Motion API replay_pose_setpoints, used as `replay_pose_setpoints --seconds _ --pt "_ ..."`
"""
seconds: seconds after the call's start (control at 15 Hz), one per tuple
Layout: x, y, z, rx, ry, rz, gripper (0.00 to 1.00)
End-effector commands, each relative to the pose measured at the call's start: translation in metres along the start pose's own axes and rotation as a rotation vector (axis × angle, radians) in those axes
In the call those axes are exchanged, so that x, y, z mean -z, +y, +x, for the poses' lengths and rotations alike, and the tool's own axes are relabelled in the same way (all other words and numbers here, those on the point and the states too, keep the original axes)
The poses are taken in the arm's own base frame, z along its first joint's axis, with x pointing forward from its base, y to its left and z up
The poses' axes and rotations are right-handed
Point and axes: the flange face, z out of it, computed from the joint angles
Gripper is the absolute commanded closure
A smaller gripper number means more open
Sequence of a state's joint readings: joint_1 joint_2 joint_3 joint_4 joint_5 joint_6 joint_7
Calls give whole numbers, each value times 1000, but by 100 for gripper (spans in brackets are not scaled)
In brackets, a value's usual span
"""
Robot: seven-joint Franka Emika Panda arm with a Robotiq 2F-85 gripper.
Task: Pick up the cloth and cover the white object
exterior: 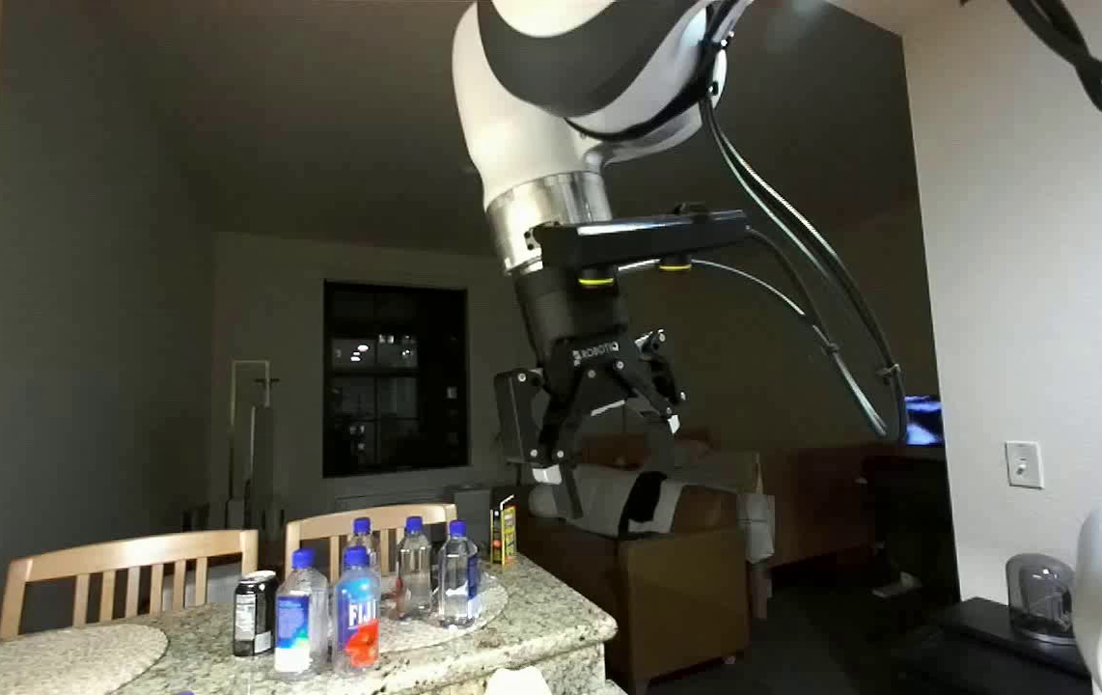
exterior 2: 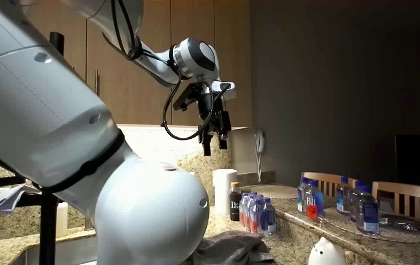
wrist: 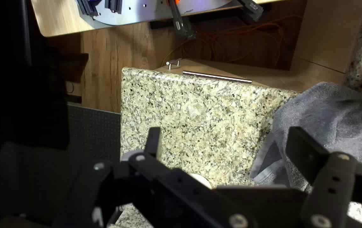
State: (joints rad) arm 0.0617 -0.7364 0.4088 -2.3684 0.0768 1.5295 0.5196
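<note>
The cloth (exterior 2: 234,248) is a crumpled grey towel on the granite counter; its lower part is cut off in an exterior view. In the wrist view the cloth (wrist: 342,120) lies at the right, partly behind a finger. The white object (exterior 2: 326,254) is a small cat-faced figure, right of the cloth. Its top (exterior: 518,681) shows at an exterior view's bottom edge. A white rounded edge (wrist: 202,180) shows behind the left finger in the wrist view. My gripper (exterior 2: 215,147) is open and empty, high above the counter, in both exterior views (exterior: 614,473) and the wrist view (wrist: 225,139).
Several water bottles (exterior: 356,618) stand on the raised granite ledge (exterior: 551,627) with a black can (exterior: 254,615). A bottle pack (exterior 2: 257,215), a dark bottle (exterior 2: 234,202) and a paper towel roll (exterior 2: 224,191) stand behind the cloth. Chairs (exterior: 131,560) line the ledge.
</note>
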Motion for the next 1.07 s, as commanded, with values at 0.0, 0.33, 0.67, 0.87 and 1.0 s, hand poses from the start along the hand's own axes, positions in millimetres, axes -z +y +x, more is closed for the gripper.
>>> replay_pose_setpoints --seconds 0.0,0.33,0.67,0.87,1.0 --pt "0 0 0 0 -1 -1 0" --pt "0 0 0 0 -1 0 0" --pt "0 0 0 0 -1 0 0" --pt "0 0 0 0 -1 0 0" --pt "-5 -6 8 16 2 5 0"
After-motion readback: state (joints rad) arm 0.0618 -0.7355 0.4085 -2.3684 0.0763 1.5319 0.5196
